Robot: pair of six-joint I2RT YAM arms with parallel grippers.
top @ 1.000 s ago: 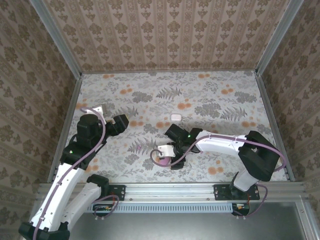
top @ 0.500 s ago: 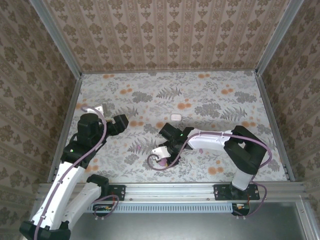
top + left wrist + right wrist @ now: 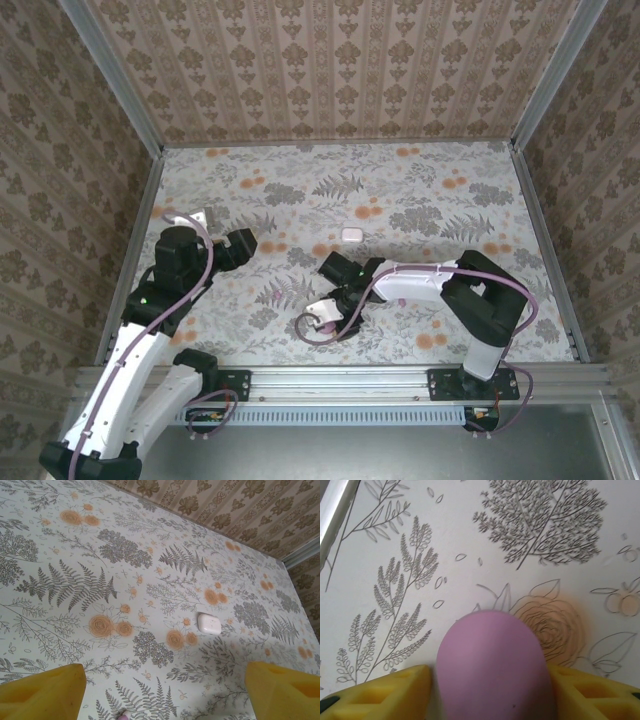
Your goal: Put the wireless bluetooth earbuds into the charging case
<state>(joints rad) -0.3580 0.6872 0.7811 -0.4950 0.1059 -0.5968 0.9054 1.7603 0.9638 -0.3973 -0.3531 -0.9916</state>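
One pink case (image 3: pixel 492 645) in R gripper (image 3: pixel 489 685)

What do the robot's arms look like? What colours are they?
Both the left arm and right arm are white tubes with chunky black joints. A purple cable loops along each. The jaws wear bright yellow pads. A tiny green light glows on the left one.

- The table top (image 3: pixel 420 200) is covered by a pale cloth printed with grey ferns and orange flowers.
- Walls (image 3: pixel 330 70) papered in brown damask stripes close off three sides.
- Aluminium posts (image 3: pixel 112 80) mark the back corners.
- A metal rail (image 3: pixel 340 380) runs along the near edge.
- The light is soft and even.
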